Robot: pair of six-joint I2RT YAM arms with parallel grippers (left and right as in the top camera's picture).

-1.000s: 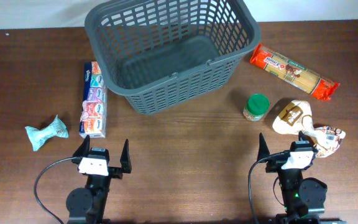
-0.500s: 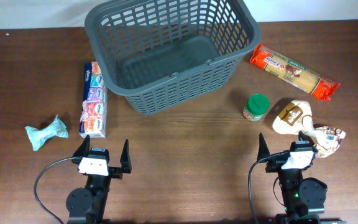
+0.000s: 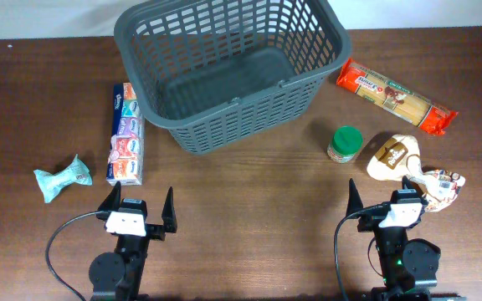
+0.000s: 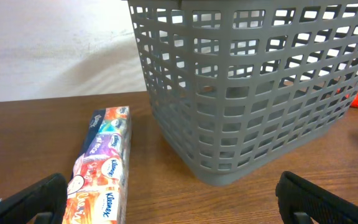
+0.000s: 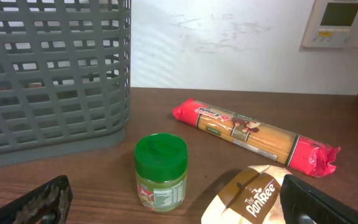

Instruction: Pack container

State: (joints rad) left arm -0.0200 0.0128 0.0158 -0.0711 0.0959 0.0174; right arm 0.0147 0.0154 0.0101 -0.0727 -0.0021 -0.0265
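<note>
Standing Open, Holding Nothing

At the near edge the left gripper point(image 3: 139, 205) and the right gripper point(image 3: 389, 199) each gaped wide, both claws bare. The large dark grey slotted plastic basket point(image 3: 224, 125) stood at the far middle of the brown wooden table point(image 3: 249, 184), well apart from both.

Bright, even light from above. Soft shadow beside the large dark grey plastic basket point(image 3: 241, 125) near the far edge of the brown wooden table point(image 3: 249, 192). Blurry black gripper fingertips point(image 4: 30, 198) in wrist views' bottom corners.
</note>
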